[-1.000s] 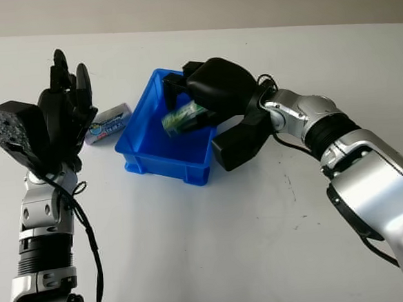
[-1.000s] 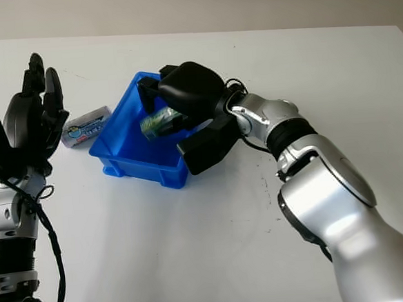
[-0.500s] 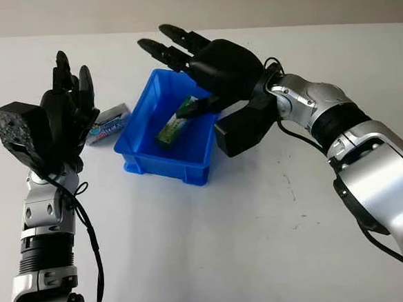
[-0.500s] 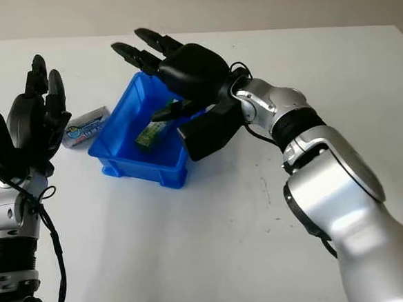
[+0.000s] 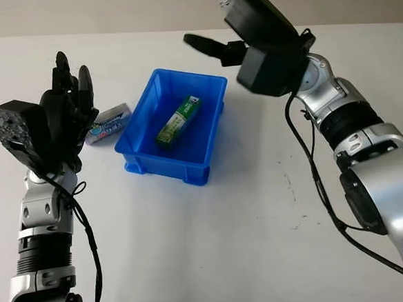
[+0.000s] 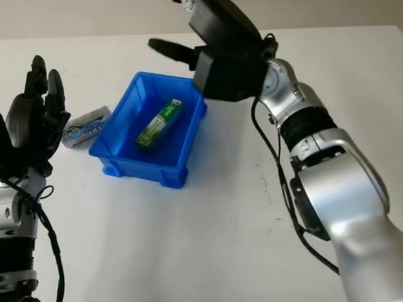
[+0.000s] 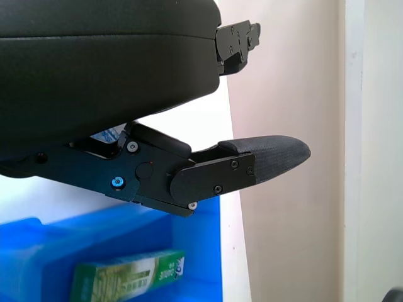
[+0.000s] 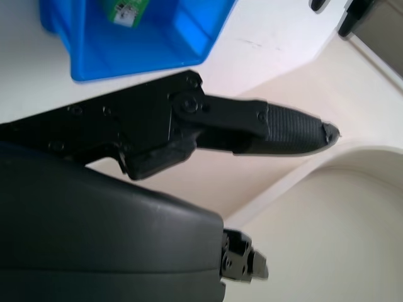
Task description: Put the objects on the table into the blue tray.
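Observation:
The blue tray point(image 5: 139, 134) stands at the table's middle left, with a green box point(image 5: 179, 121) lying inside it; the same green box point(image 7: 126, 275) and the blue tray point(image 8: 151, 44) also appear in the wrist views. A small white and blue packet point(image 5: 107, 123) lies on the table just left of the tray. My right hand point(image 5: 248, 23) is open, raised high above the tray's far right corner and holding nothing. My left hand point(image 5: 64, 112) is open and upright to the left of the tray, beside the packet.
The white table point(image 5: 249, 237) stretches wide in front of and to the right of the tray. A beige wall point(image 7: 302, 94) lies beyond the table's far edge.
My right hand let go of the green box, which now lies in the tray, then opened and rose up and back away from the tray. My left hand stayed put.

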You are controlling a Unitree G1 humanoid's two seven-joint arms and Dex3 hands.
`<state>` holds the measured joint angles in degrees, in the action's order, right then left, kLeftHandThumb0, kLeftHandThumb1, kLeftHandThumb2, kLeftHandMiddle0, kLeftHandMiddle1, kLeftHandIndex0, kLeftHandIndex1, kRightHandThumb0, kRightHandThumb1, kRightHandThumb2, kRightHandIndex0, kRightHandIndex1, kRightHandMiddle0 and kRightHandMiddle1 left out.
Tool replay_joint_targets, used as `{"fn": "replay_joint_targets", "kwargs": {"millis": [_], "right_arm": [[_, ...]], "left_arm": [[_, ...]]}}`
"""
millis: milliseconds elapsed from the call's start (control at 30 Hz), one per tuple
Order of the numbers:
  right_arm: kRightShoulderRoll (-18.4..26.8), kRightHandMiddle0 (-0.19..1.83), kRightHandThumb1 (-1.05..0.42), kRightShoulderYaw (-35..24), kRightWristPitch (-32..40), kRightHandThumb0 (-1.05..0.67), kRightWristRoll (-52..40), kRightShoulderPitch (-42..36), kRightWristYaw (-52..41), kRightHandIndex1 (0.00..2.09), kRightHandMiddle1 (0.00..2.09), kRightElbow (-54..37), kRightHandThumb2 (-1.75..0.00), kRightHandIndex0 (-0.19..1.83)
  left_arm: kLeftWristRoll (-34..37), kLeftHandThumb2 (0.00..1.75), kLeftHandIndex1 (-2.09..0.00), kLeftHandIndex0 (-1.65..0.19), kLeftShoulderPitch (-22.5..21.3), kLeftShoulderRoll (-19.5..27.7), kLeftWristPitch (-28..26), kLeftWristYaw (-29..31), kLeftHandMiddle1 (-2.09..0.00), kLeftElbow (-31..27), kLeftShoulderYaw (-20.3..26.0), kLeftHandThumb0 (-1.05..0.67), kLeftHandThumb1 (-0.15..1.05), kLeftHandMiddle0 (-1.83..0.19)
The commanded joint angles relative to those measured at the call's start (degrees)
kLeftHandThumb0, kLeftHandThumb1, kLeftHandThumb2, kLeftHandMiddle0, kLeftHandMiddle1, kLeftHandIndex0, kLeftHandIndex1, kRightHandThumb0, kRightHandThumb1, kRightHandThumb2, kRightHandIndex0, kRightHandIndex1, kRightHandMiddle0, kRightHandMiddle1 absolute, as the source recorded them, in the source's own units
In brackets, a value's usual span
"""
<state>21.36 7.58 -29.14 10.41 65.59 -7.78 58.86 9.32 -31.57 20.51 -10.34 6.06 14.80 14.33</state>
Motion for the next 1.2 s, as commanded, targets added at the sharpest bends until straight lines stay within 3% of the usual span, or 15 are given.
{"fn": "replay_joint_targets", "kwargs": {"millis": [0,167,300,400,567,767,833,933,1033,1100,1133,1167], "right_arm": [[-0.3,-0.19,-1.05,-4.8,6.7,-0.83,-6.4,-4.4,-3.9,0.0,0.0,-5.4,-0.63,-0.19],[0.0,-0.19,-1.05,-10.8,18.5,-0.8,-15.4,-11.3,-9.9,0.0,0.0,-15.6,-0.63,-0.19],[1.4,-0.19,-1.05,-12.9,25.3,-0.75,-17.3,-15.5,-11.6,0.0,0.0,-19.9,-0.71,-0.19],[1.6,-0.19,-1.05,-14.2,28.9,-0.73,-18.2,-17.9,-12.1,0.0,0.0,-23.0,-0.75,-0.19],[1.2,-0.19,-1.05,-16.1,33.4,-0.73,-19.2,-20.4,-11.1,0.0,0.0,-26.6,-0.71,-0.19],[1.0,-0.19,-1.05,-17.1,36.4,-0.73,-20.4,-21.9,-11.4,0.0,0.0,-28.3,-0.71,-0.19],[0.7,-0.19,-1.05,-17.4,37.2,-0.73,-21.1,-22.1,-11.7,0.0,0.0,-28.6,-0.72,-0.19],[0.4,-0.19,-1.05,-17.6,38.2,-0.73,-21.5,-22.3,-11.3,0.0,0.0,-29.6,-0.74,-0.19],[0.1,-0.19,-1.05,-17.7,38.9,-0.74,-21.9,-22.3,-11.0,0.0,0.0,-30.6,-0.74,-0.19],[0.1,-0.19,-1.05,-17.7,39.3,-0.74,-22.0,-22.3,-11.0,0.0,0.0,-31.3,-0.75,-0.19],[0.1,-0.19,-1.05,-17.7,39.7,-0.74,-22.1,-22.3,-10.9,0.0,0.0,-31.7,-0.75,-0.19],[0.1,-0.19,-1.05,-17.6,39.9,-0.74,-22.0,-22.2,-10.8,0.0,0.0,-31.9,-0.75,-0.19]], "left_arm": [[-1.7,0.6,0.0,0.19,-1.1,2.2,-0.3,-0.1,0.0,-0.5,-0.1,-0.73,1.05,0.19],[-3.3,0.56,0.0,0.19,-2.0,4.8,-0.7,0.7,0.0,0.5,-0.2,-0.72,1.05,0.19],[-6.6,0.51,0.0,0.19,-4.5,8.8,-3.5,1.5,0.0,2.5,-1.5,-0.72,1.05,0.19],[-10.9,0.44,-0.03,0.13,-6.6,12.1,-1.7,1.5,-0.03,5.6,-3.5,-0.72,1.05,0.16],[-16.1,0.15,-0.08,0.0,-12.7,16.5,-1.0,3.6,-0.06,12.7,-6.9,-0.69,1.03,0.06],[-22.1,0.05,-0.09,-0.06,-21.7,21.7,-3.5,12.3,-0.06,20.8,-13.7,-0.64,0.97,0.04],[-25.7,0.04,-0.06,-0.01,-24.7,23.1,-3.7,15.7,-0.05,23.1,-17.6,-0.63,0.94,0.07],[-28.3,0.04,-0.06,-0.02,-26.8,23.9,-1.2,18.9,-0.07,26.0,-20.4,-0.59,0.92,0.04],[-32.4,0.04,-0.03,0.04,-30.2,23.3,-3.3,22.5,-0.05,29.5,-24.9,-0.55,0.89,0.01],[-34.6,0.05,-0.05,0.09,-31.6,22.9,-2.3,25.1,-0.69,31.5,-27.5,-0.58,0.85,-0.08],[-35.8,0.05,-0.05,0.1,-32.2,22.8,-1.2,26.3,-0.83,32.3,-29.1,-0.59,0.84,-0.08],[-37.1,0.05,-0.05,0.09,-32.6,22.6,-0.1,27.1,-1.26,33.1,-30.5,-0.66,0.84,-0.02]]}}
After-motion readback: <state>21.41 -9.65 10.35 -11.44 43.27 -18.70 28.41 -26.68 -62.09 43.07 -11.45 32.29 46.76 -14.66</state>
